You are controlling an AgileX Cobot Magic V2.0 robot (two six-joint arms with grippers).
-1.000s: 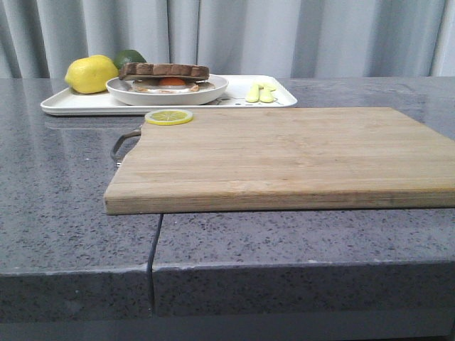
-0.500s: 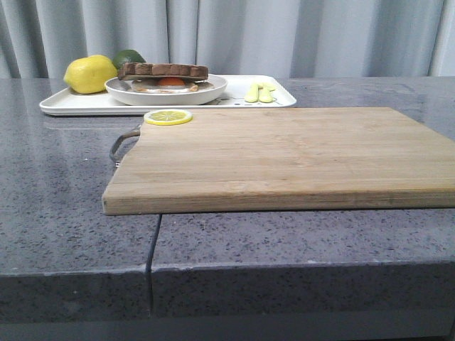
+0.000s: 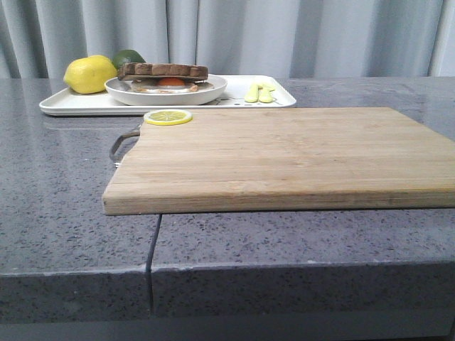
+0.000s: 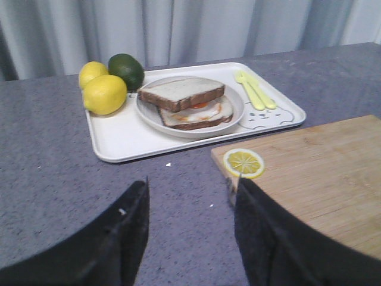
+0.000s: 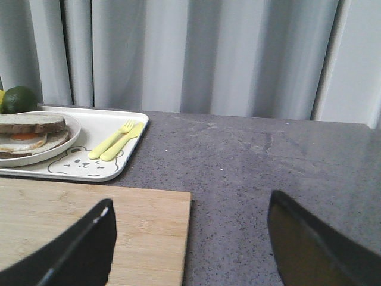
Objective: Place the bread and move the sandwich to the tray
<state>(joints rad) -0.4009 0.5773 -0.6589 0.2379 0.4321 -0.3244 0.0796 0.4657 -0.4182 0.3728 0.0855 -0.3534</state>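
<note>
Place: a kitchen-style counter set up as a staged test area, not clearly a lived-in home.
Counter: dark grey speckled stone worktop [image 3: 64, 213], with a seam running from its near edge.
Backdrop: pale grey curtain [image 3: 298, 35] hanging in folds across the whole far side; no walls, cupboards or appliances show.
Food prep: wooden cutting board [image 3: 284, 156] with a metal handle on its left end, and a lemon slice [image 3: 168, 116] on its far left corner.
Serving: white tray [image 4: 119, 140] at the far left with lemons [image 4: 105, 94], a lime [image 4: 126, 70], a plated sandwich [image 4: 190, 104] and yellow cutlery [image 4: 255, 92].
</note>
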